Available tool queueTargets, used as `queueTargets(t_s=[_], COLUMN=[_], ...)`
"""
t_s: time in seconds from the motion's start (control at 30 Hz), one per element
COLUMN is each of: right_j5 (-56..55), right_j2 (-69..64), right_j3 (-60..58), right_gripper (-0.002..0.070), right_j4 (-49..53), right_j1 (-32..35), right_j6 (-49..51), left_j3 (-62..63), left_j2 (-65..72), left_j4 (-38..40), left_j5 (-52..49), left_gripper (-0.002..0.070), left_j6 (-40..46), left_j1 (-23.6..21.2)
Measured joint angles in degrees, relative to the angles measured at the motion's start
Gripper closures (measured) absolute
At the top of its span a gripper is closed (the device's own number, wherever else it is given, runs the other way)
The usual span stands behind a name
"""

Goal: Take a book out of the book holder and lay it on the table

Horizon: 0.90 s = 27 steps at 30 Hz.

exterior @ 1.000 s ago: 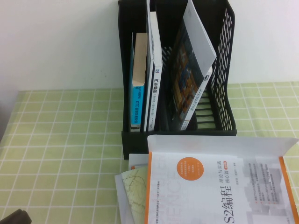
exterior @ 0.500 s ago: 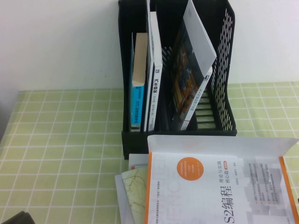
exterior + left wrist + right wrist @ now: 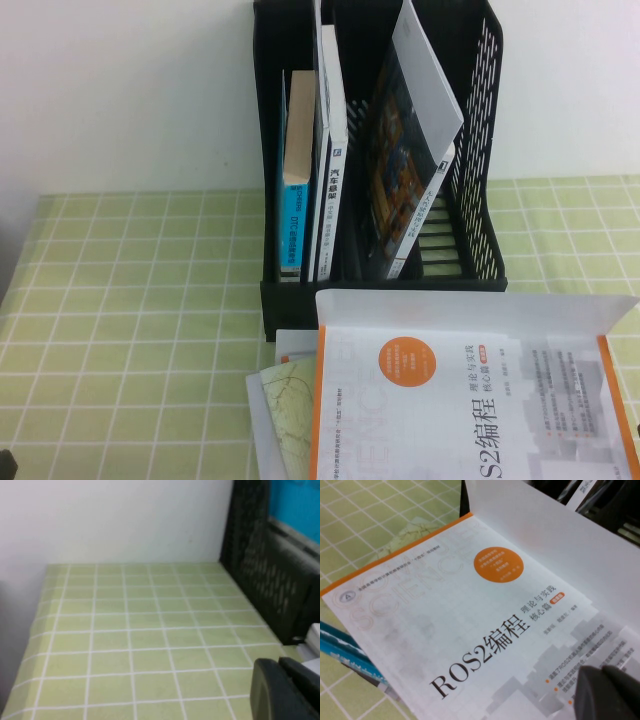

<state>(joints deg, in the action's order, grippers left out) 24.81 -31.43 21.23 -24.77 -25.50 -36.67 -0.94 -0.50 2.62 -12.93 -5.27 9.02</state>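
A: Where is the book?
B: A white book with an orange edge and an orange circle on its cover [image 3: 470, 400] lies flat on the light green, white-gridded worktop [image 3: 140, 320], just in front of the tall black plastic book holder [image 3: 480, 150]. It rests on top of other printed sheets [image 3: 280, 400].

A: And the right pincer?
B: The right pincer [image 3: 610, 692] hangs well above the worktop, just off the white book's right edge. Its dark tips are pressed together and pinch nothing.

A: The left pincer?
B: The left pincer [image 3: 285, 687] shows only as a dark edge over the worktop, far to the left of the holder. It is closed.

A: What stays in the holder?
B: 3 books stand in its slots: 2 upright [image 3: 310, 170] and 1 leaning [image 3: 410, 160].
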Motion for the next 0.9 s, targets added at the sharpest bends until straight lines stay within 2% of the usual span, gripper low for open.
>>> queueTargets(t_s=[0.2, 0.67, 0.8, 0.9], right_j5=[0.1, 0.6, 2.8, 5.9], right_j2=[0.0, 0.7, 6.0, 12.7], right_j3=[0.0, -0.1, -0.5, -0.6], right_gripper=[0.0678, 0.0678, 0.0678, 0.0678], right_j4=[0.0, -2.5, -4.7, -5.4], right_j1=[0.0, 0.7, 6.4, 14.9], right_j6=[0.0, 0.0, -0.1, -0.3], left_j3=[-0.3, -0.3, -0.3, -0.3], left_j2=[-0.1, -0.3, -0.3, -0.3], left_j4=[1.2, 1.9, 1.9, 1.9], left_j5=[-6.6, -7.1, -7.1, -7.1], left_gripper=[0.0677, 0.0677, 0.0677, 0.0677], left_j6=[-2.7, -2.7, -2.7, -2.7], left_j1=[-1.5, -1.6, -1.6, -1.6])
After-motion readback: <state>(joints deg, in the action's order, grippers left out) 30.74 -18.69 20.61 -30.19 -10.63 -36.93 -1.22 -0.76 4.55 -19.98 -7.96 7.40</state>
